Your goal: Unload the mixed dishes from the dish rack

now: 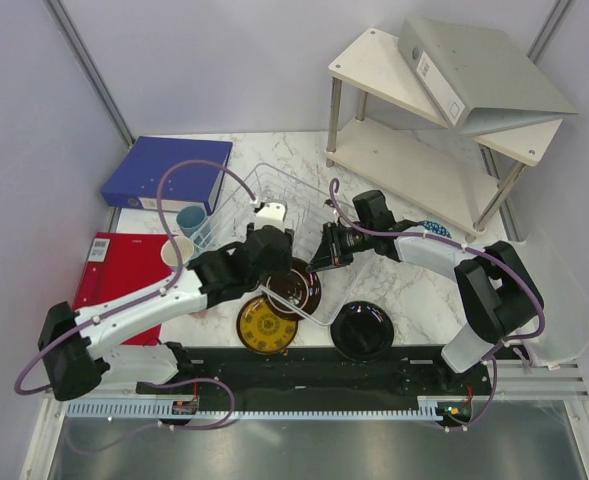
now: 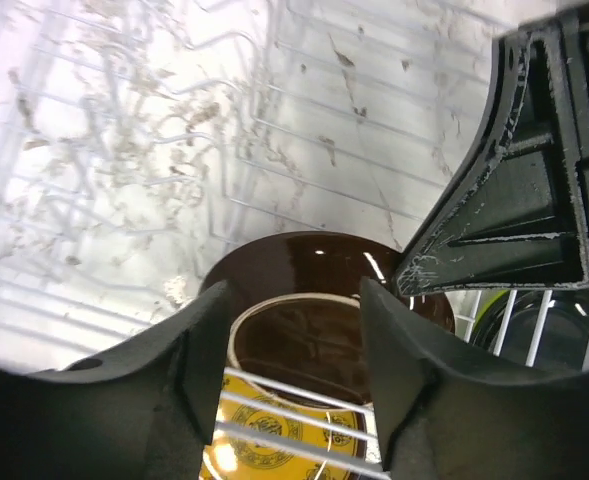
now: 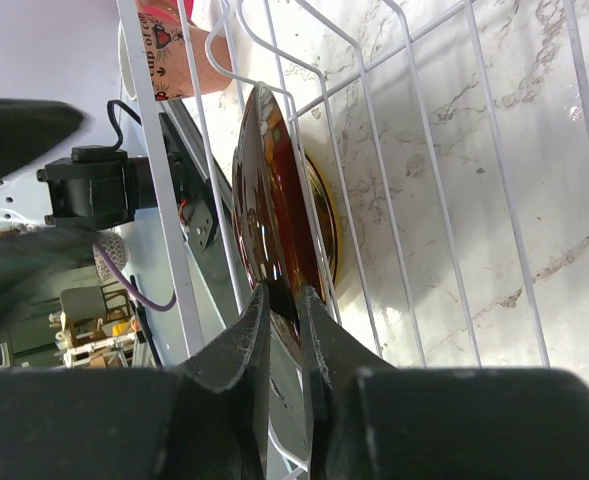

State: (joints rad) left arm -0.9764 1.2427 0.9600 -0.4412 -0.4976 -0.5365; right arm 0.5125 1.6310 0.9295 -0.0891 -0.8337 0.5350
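The wire dish rack (image 1: 274,190) sits mid-table. My right gripper (image 1: 326,246) is shut on the rim of the dark red-black plate (image 1: 300,286), which stands on edge at the rack's near side. In the right wrist view both fingers (image 3: 257,330) pinch the plate (image 3: 264,190) between rack wires (image 3: 424,150). My left gripper (image 1: 279,262) is open and empty just above that plate's underside (image 2: 304,330). The yellow-brown plate (image 1: 266,325) and the black plate (image 1: 362,330) lie on the table in front. A lime sliver (image 2: 484,310) shows behind the wires. The light-blue mug (image 1: 192,220) and the white mug (image 1: 177,250) stand to the left. The blue dish (image 1: 434,230) is half hidden.
A blue binder (image 1: 164,172) and a red folder (image 1: 119,270) lie at the left. A white two-tier shelf (image 1: 424,150) with a grey binder (image 1: 474,70) on top stands at the back right. The two arms are close together over the rack's near edge.
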